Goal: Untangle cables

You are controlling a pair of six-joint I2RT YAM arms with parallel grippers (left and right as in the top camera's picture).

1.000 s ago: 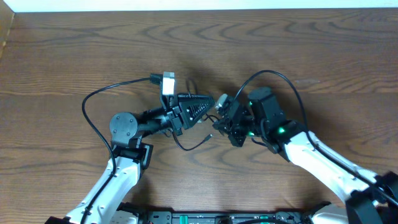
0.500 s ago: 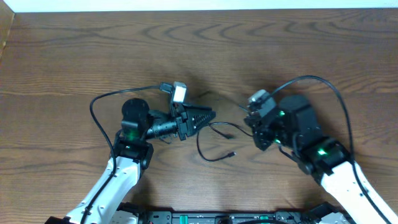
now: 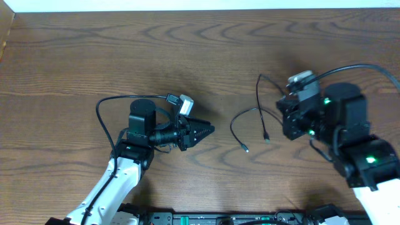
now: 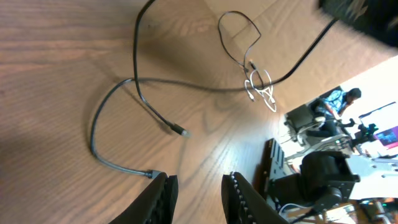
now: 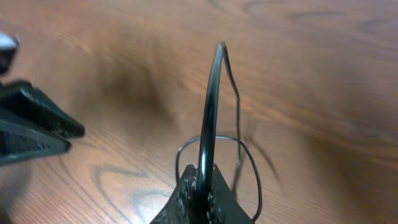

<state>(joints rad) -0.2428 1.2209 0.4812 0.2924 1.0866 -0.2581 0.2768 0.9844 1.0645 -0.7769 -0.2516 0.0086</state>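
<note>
Black cable (image 5: 209, 112) hangs in the air between end effectors. We see right end effector (image 5: 200, 184) clamped on it; left end effector (image 4: 199, 190) slightly parted, empty, plug end near its tips.

Table (image 3: 200, 50): dark brown wood with strong wavy grain; it fills nearly all I see from overhead. A pale strip (image 3: 187, 5) runs along its far edge. In my left wrist view, past the table's edge, there is a bright room with a person (image 4: 341, 99) in a blue top, blurred, and a lit screen (image 4: 390, 134) at far right. Finer detail there is too small to tell.
</note>
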